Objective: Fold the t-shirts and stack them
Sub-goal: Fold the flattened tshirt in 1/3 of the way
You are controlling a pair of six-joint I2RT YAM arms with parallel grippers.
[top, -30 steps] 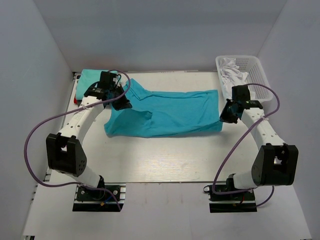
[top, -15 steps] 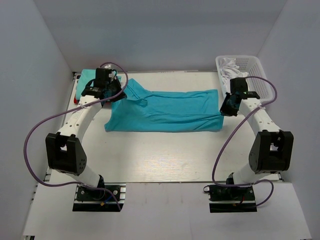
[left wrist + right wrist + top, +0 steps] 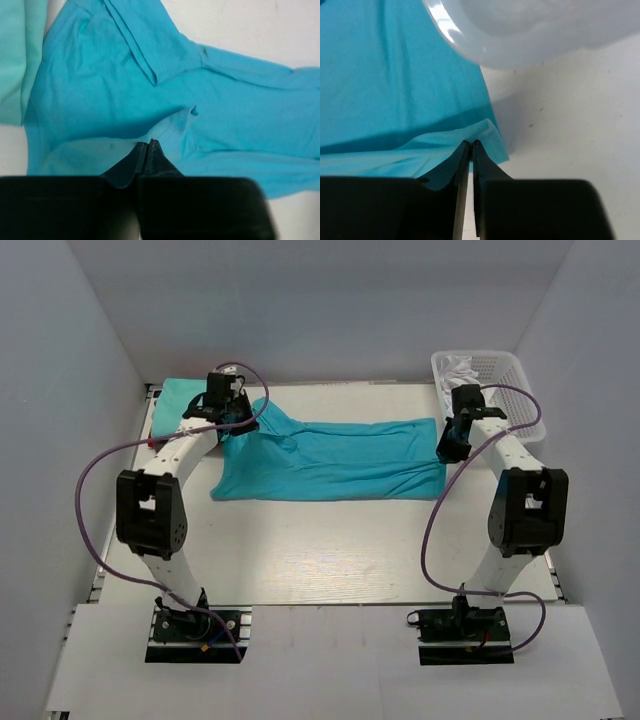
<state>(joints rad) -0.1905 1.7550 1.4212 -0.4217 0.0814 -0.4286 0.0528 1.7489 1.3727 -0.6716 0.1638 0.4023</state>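
Note:
A bright turquoise t-shirt [image 3: 330,460] lies folded lengthwise in a long band across the back of the table. My left gripper [image 3: 232,418] is shut on its left end; the left wrist view shows the fingertips [image 3: 148,144] pinching a fold of the turquoise cloth [image 3: 115,85]. My right gripper [image 3: 447,450] is shut on the shirt's right corner; the right wrist view shows the tips [image 3: 471,144] pinching the lifted hem [image 3: 395,90]. A paler mint-teal folded t-shirt [image 3: 175,403] lies at the back left, and it also shows in the left wrist view [image 3: 17,55].
A white plastic basket [image 3: 500,390] holding white cloth stands at the back right, close to my right gripper; its rim [image 3: 485,45] fills the top of the right wrist view. White walls enclose the table on three sides.
Both grippers moved toward the back, carrying the near edge of the turquoise shirt over itself. The shirt is now a narrower, flatter band.

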